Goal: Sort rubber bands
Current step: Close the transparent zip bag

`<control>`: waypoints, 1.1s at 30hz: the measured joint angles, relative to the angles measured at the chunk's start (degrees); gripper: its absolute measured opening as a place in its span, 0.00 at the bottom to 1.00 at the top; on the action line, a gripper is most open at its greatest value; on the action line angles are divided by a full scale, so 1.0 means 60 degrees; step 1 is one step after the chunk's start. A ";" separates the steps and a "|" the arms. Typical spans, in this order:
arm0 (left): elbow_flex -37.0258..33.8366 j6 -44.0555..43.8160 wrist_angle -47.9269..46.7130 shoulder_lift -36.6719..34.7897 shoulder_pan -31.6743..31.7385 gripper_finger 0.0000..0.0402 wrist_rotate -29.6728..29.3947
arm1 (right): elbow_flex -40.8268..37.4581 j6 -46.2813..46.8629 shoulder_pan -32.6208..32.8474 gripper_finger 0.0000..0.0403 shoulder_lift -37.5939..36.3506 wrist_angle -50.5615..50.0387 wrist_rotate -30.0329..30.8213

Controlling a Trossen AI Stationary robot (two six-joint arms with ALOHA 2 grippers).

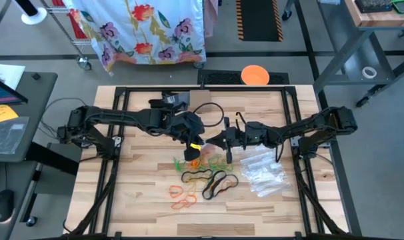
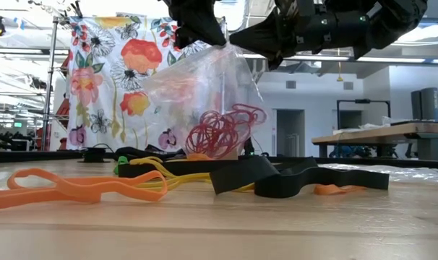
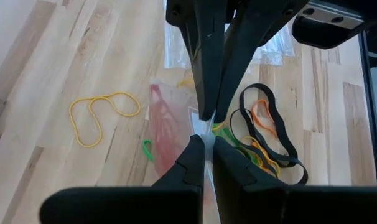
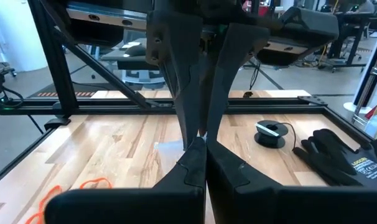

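A clear plastic bag [image 2: 197, 87] with red rubber bands [image 2: 222, 130] in its bottom hangs over the table's middle. My left gripper [image 2: 199, 35] and my right gripper [image 2: 259, 43] are both shut on its top, fingertip to fingertip. In the high view the left gripper [image 1: 192, 142] comes from the left and the right gripper [image 1: 219, 141] from the right. Below lie loose bands: black [image 1: 215, 183], orange [image 1: 182, 197], yellow [image 3: 101, 115] and green [image 3: 148, 149]. My left gripper pinches the bag's top edge [image 3: 203, 132] between its two fingertips, slanting down from the table's left. The bag hangs below the fingers, its lower end near the table. My right gripper pinches the same top edge [image 2: 237, 49] between its fingertips, coming level from the table's right, right beside the left gripper's fingers. The bag hangs slack below.
A pile of clear zip bags [image 1: 263, 175] lies at the right of the loose bands. A black frame [image 1: 115, 133] runs round the wooden table. A small spool [image 4: 269, 134] and a black glove [image 4: 344, 152] lie near the far edge.
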 joint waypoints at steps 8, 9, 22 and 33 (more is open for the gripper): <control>-0.0038 -0.0108 -0.0564 0.0004 0.0007 0.01 -0.0077 | 0.0015 -0.0062 -0.0007 0.00 -0.0131 0.0128 0.0294; -0.0036 -0.0085 -0.0486 0.0004 0.0007 0.00 -0.0158 | 0.0015 -0.0044 -0.0007 0.00 -0.0160 0.0115 0.0244; 0.0256 0.0838 -0.0247 0.0011 0.0011 0.00 -0.0225 | 0.0678 0.0740 -0.0256 0.20 -0.0238 -0.1611 -0.1053; 0.0266 0.1020 -0.0229 0.0011 0.0011 0.00 -0.0214 | 0.0750 0.0704 -0.0204 0.49 -0.0233 -0.1874 -0.1013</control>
